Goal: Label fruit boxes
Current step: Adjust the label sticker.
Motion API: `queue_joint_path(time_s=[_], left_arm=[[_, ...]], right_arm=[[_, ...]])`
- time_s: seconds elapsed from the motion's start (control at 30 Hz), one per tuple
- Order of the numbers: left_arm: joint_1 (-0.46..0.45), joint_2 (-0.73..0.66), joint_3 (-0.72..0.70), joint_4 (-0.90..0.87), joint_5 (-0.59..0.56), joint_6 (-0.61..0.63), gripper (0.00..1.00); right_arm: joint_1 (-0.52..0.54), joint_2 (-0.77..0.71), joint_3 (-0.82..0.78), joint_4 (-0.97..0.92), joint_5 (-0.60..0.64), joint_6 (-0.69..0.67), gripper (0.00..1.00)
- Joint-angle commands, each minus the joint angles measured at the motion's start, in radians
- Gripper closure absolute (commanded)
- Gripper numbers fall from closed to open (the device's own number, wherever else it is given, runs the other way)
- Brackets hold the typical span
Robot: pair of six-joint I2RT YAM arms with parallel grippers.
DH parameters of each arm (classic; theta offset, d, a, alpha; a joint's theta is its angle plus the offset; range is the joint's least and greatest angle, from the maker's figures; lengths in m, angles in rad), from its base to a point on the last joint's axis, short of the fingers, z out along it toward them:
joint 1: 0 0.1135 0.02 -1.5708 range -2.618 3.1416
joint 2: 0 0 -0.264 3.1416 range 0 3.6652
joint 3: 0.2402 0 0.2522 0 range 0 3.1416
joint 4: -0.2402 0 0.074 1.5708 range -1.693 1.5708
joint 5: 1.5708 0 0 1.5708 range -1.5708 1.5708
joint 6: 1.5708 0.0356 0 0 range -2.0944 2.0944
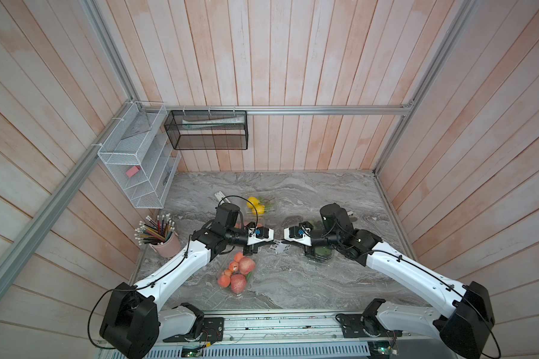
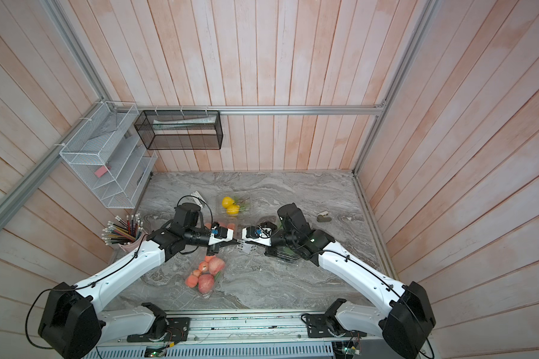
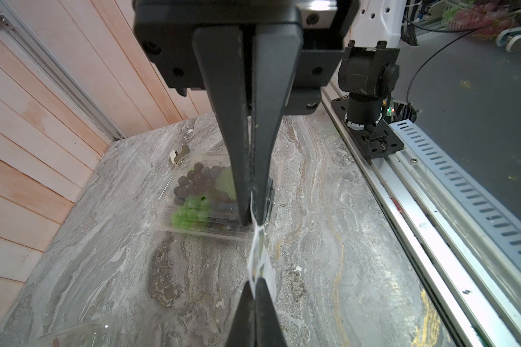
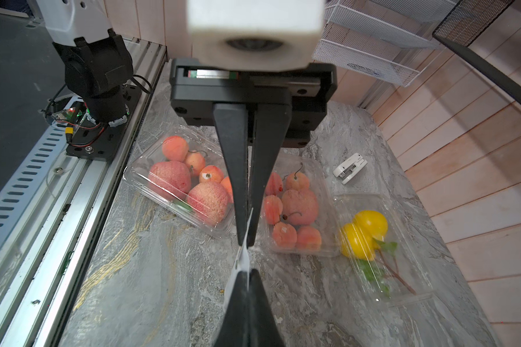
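My left gripper [image 1: 274, 241] and right gripper [image 1: 283, 240] meet tip to tip above the table's middle. Both are shut on opposite edges of a white sticker sheet [image 1: 279, 247], held edge-on in the wrist views [image 3: 257, 255] [image 4: 242, 258]. Of the fruit boxes, the yellow-fruit box [image 1: 257, 205] lies behind the left arm. One apple box [image 1: 238, 275] lies in front of that arm, and another [image 4: 295, 210] sits partly hidden under the left wrist. The grape box [image 3: 199, 195] lies under the right arm [image 1: 319, 255].
A pink cup of pencils [image 1: 165, 242] stands at the table's left edge. A white wire rack [image 1: 137, 167] and a black mesh basket [image 1: 207, 130] hang on the walls. A small white stapler-like item [image 4: 349, 167] lies at the back. The arm rail [image 1: 277, 323] runs along the front.
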Motion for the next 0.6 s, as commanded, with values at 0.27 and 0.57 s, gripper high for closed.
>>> queue_joint_path(time_s=[0.27, 0.57], left_arm=[[-0.006, 0.01, -0.009, 0.011, 0.041, -0.005, 1.0], [-0.013, 0.009, -0.008, 0.009, 0.044, -0.005, 1.0]], right_arm=[[-0.005, 0.007, -0.003, 0.019, -0.046, -0.009, 1.0], [-0.005, 0.027, -0.013, 0.058, -0.044, -0.004, 1.0]])
